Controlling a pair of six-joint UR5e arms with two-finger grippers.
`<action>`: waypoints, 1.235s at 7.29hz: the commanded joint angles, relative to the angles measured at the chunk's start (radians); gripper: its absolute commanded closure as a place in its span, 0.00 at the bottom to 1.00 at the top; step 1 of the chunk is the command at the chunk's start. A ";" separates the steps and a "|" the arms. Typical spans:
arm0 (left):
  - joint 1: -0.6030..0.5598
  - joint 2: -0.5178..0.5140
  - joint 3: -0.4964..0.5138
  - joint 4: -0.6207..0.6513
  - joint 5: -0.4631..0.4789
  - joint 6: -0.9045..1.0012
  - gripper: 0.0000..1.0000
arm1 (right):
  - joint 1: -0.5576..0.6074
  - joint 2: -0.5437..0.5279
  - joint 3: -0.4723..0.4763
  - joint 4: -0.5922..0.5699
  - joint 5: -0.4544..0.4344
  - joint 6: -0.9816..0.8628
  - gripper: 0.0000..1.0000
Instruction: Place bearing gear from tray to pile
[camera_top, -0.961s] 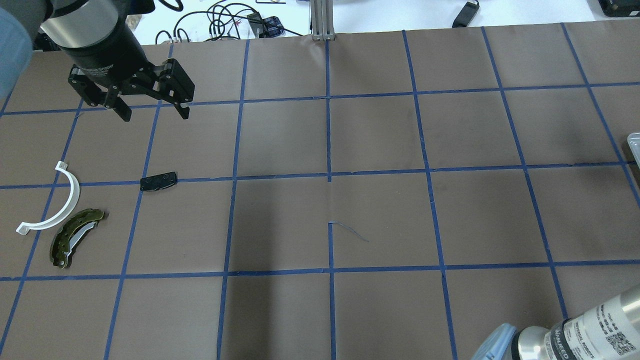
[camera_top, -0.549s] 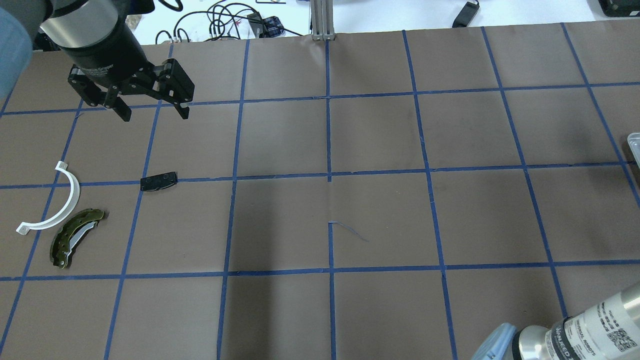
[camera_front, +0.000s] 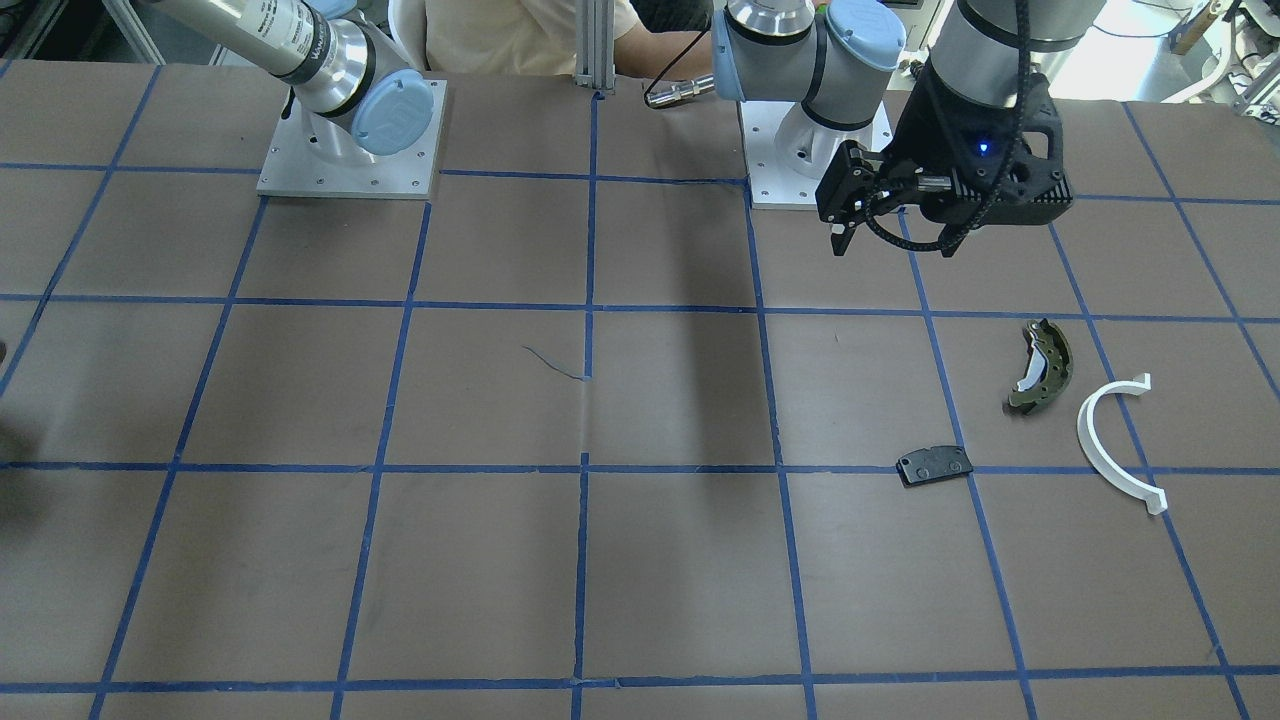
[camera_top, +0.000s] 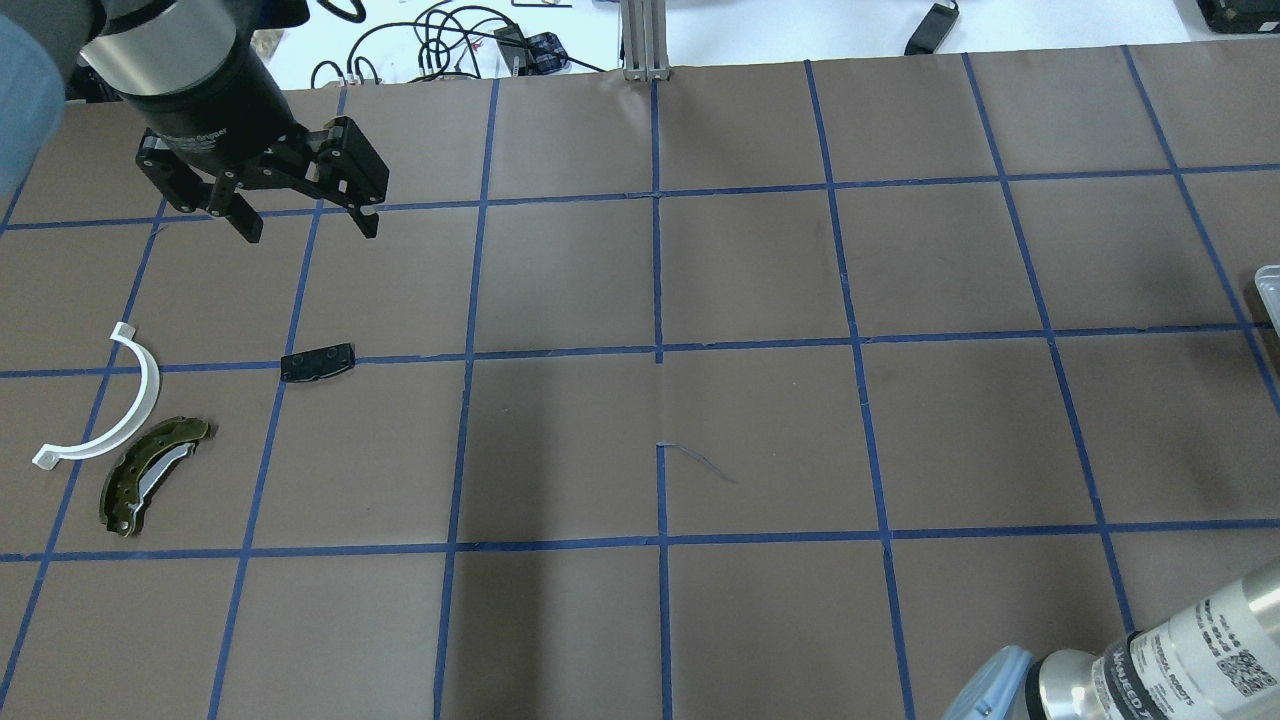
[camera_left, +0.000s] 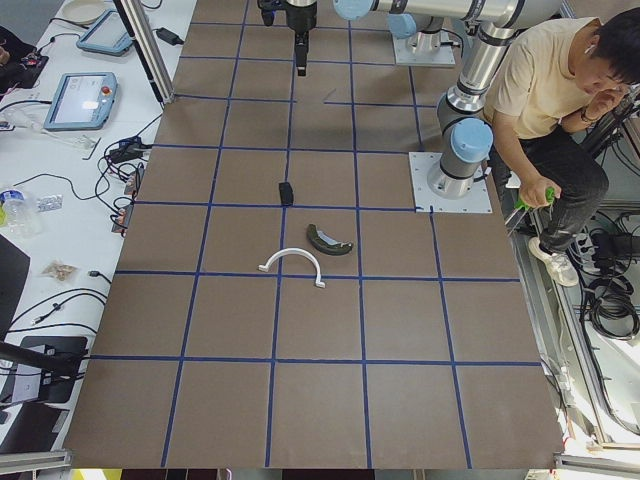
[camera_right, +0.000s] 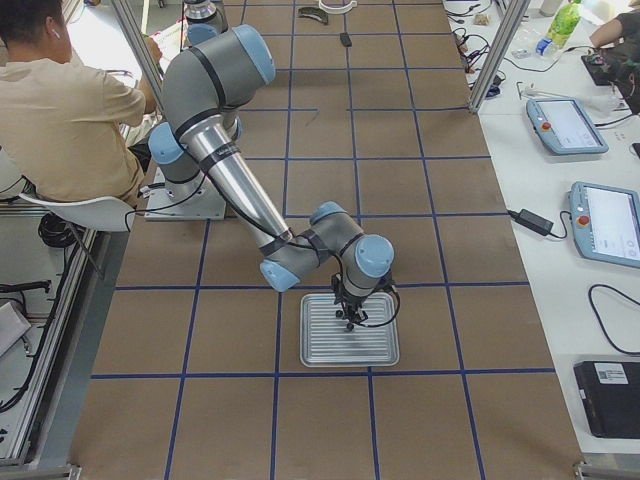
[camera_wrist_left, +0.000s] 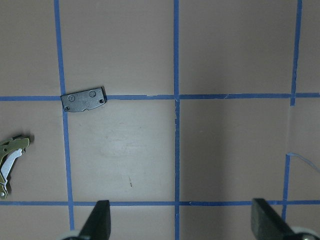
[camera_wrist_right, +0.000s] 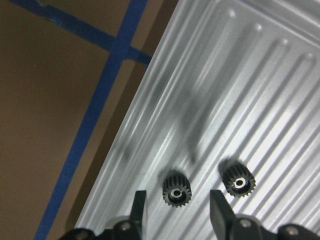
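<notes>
Two small black bearing gears lie on the ribbed metal tray. My right gripper is low over the tray, open, with one finger on each side of the left gear; the other gear lies just to its right. The pile lies at the table's far-left side: an olive-green brake shoe, a white half-ring and a black pad. My left gripper hangs open and empty beyond the pile, above the table.
The tray lies at the table's right end; only its corner shows in the overhead view. A person sits behind the robot bases. Cables and tablets lie past the table's far edge. Blue tape grids the brown table.
My right arm's wrist has shifted slightly at the bottom right of the overhead view. The left arm and the pile have not moved.
</notes>
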 joint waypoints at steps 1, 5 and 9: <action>0.000 0.001 -0.001 0.000 0.000 0.000 0.00 | 0.000 0.027 -0.001 -0.045 -0.003 -0.001 0.47; 0.000 0.001 -0.001 0.000 0.000 0.000 0.00 | 0.000 0.026 0.004 -0.035 -0.026 0.005 0.47; -0.001 0.001 -0.001 0.000 0.000 0.000 0.00 | 0.000 0.028 0.009 -0.036 -0.043 0.005 0.56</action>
